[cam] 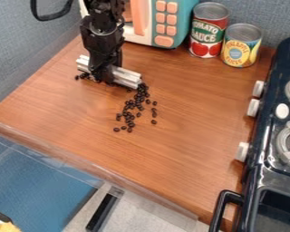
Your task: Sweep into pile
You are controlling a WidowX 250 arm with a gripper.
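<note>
The wooden table (193, 113) spreads across the middle of the frame. The dark stove (261, 179) runs down the right side, with pale burners (285, 147) on top and a black handle (222, 204) at the lower right.

The arm (103, 18) comes in from the top edge, left of center, and its gripper (103, 76) hangs down in the upper left, its fingers clamped on the bar (128, 78). Behind it at the top is the microwave (181, 22), teal and white with orange buttons. Just to the microwave's right, at the upper right, stand the red can (208, 29) and the shorter yellow can (241, 49), both upright and side by side.

The bar is pale and lies slantwise, its right end lower in the frame than its left. White knobs (242, 152) stick out from the stove's left edge.

Smallest are the dark beans (130, 115). Some sit close along the bar's lower edge; most trail down from its right end toward the center, with a few loose ones beside the trail and at its bottom.
</note>
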